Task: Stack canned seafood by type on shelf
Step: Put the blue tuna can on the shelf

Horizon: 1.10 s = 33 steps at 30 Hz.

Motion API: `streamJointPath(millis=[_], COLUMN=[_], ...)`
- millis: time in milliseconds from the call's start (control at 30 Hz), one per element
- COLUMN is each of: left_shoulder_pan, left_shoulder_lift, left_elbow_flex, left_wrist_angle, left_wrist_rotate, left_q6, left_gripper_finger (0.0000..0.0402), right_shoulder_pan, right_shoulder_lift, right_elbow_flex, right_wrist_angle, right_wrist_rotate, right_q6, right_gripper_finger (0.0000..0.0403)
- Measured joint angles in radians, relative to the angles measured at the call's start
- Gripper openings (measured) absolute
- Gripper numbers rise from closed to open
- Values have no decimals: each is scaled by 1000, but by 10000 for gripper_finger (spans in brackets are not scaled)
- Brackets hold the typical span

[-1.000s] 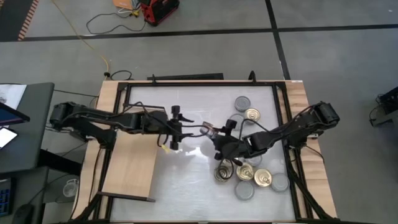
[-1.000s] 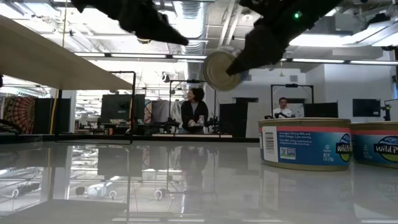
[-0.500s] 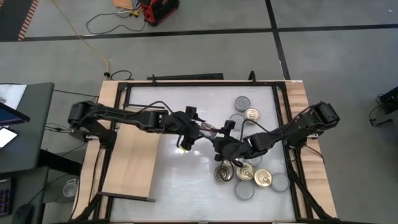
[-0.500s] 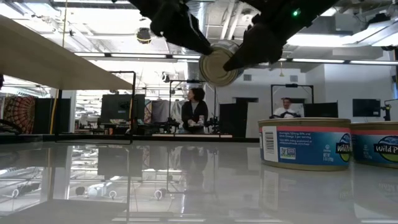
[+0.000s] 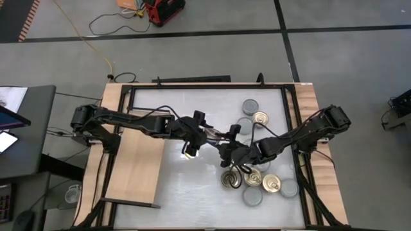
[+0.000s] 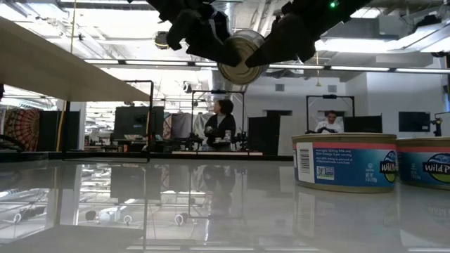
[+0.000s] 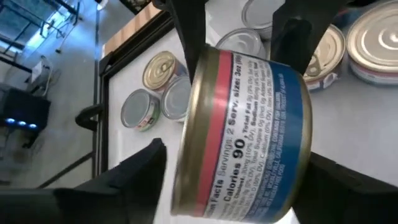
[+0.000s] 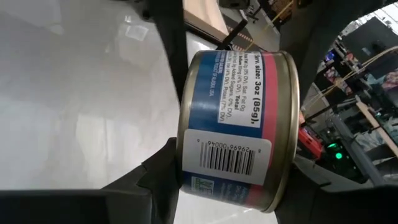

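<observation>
One blue-and-red labelled seafood tin (image 6: 240, 57) is held on edge in mid-air above the worktop (image 5: 192, 186) centre. It is gripped by the right pincer (image 5: 226, 149) and the left pincer (image 5: 207, 136) from opposite sides. The shelf (image 5: 131, 163) is seen along the worktop's left edge.

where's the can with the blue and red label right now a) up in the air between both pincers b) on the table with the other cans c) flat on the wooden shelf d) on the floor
a: the round metal can with the blue and red label hangs above the white tabletop, between the left pincer and the right pincer.
</observation>
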Motion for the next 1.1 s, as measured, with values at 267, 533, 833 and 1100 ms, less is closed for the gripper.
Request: streamJointPath(millis=[267,533,833,1100], left_shoulder_pan=[-33,-76,-126,-282], left_shoulder_lift=[-8,-51,-210,-335], left_elbow_flex=[0,-1,-1,0], left_wrist_angle=[-14,-48,-210,-527], left_wrist_rotate=[-47,-175,-255,-521], left_q6=[65,33,-75,-210], left_gripper_finger=[181,181,181,181], right_shoulder_pan=[13,36,45,-10], right_shoulder_lift=[0,-36,-149,-176], right_elbow_flex=[0,0,1,0], right_wrist_angle=[23,31,-55,-218], right_wrist_rotate=[-3,11,39,39], right_q6=[-56,-56,-49,110], right_gripper_finger=[230,282,374,382])
